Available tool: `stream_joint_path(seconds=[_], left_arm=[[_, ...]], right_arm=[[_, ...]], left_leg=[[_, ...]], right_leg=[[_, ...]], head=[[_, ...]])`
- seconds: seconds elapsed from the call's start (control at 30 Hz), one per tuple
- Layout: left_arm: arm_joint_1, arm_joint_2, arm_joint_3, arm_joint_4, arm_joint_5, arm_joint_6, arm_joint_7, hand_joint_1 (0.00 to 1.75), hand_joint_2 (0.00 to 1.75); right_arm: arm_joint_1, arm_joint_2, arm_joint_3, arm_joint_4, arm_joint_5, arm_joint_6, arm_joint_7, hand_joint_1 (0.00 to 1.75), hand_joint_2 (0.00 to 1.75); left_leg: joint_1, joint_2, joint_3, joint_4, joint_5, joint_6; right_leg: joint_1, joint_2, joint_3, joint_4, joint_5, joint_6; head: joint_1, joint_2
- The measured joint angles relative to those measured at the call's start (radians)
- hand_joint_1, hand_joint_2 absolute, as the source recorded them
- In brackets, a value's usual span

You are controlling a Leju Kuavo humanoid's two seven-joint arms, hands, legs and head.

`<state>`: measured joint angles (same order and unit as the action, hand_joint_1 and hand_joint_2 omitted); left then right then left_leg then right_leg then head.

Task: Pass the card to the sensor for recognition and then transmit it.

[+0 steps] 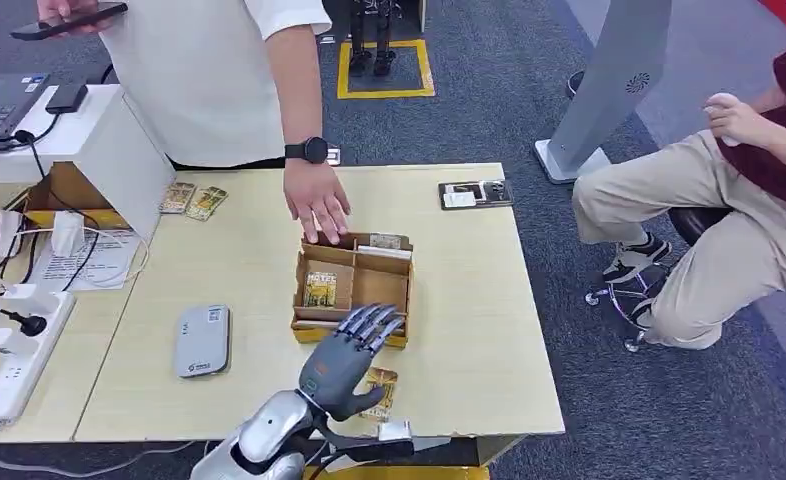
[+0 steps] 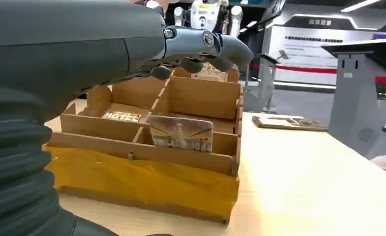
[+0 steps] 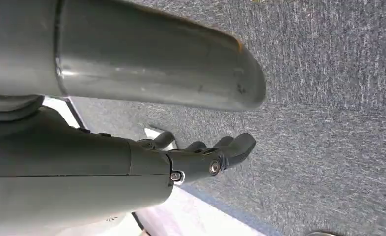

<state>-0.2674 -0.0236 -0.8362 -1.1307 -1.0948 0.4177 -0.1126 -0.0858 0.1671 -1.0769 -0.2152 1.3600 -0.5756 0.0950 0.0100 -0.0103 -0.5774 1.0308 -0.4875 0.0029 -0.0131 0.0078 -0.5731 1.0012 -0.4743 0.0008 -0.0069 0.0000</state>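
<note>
Left hand: the left hand point(image 1: 351, 357) hovers over the near edge of the box point(image 1: 396, 292), fingers point(image 1: 374, 320) spread and stretched forward, holding nothing; in the left wrist view the fingers point(image 2: 206, 45) reach above the box point(image 2: 147, 169).
Right hand: the right hand point(image 3: 201, 157) hangs beside the robot over grey carpet point(image 3: 328, 98), fingers open and stretched out, nothing in them.
Box: a wooden box with dividers, yellow tape on its near side, standing at the middle of the table point(image 1: 469, 340).
Card in box: a card point(image 2: 180, 133) stands upright on its edge in a near compartment, leaning against a divider; another card point(image 1: 320, 289) marked HOTEL lies flat in the compartment to its left.
Card on table: one card point(image 1: 382, 385) lies on the table just under the left hand, near the table's front edge.
Sensor: a grey flat reader point(image 1: 202, 340) lies on the table to the left of the box, well apart from it.
Person: a person's hand point(image 1: 315, 205) rests on the far edge of the box; the other hand holds a phone point(image 1: 69, 22).
Seated person: sits to the right of the table, in beige trousers point(image 1: 689, 230).
Far table: two cards point(image 1: 193, 199) lie near a white case point(image 1: 119, 150); a dark phone lies at the far right corner.
</note>
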Motion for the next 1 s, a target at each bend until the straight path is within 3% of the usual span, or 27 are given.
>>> stream_joint_path(seconds=[0.27,0.67,1.0], left_arm=[[0.004,-0.047,0.000,0.032,-0.067,0.076,0.102,0.00,1.75],[0.011,-0.060,0.000,0.043,-0.076,0.105,0.109,0.00,1.75],[0.026,-0.070,0.000,0.049,-0.155,0.165,0.158,0.00,1.75]], right_arm=[[0.000,0.000,0.003,0.000,-0.002,-0.001,0.017,0.00,0.00],[0.000,0.000,0.004,0.000,-0.002,-0.001,0.021,0.00,0.00],[0.001,0.000,0.004,0.000,-0.014,-0.002,0.024,0.00,0.00]], left_leg=[[0.000,0.000,-0.001,0.000,0.000,0.000],[0.000,0.000,-0.001,0.000,0.000,0.000],[0.000,0.000,-0.001,0.000,0.000,0.000]], right_leg=[[0.000,0.000,0.000,0.000,0.000,0.000],[0.000,0.000,0.000,0.000,0.000,0.000],[0.000,-0.001,0.000,0.000,0.000,0.000]], head=[[0.000,0.000],[0.000,0.000],[0.000,0.000]])
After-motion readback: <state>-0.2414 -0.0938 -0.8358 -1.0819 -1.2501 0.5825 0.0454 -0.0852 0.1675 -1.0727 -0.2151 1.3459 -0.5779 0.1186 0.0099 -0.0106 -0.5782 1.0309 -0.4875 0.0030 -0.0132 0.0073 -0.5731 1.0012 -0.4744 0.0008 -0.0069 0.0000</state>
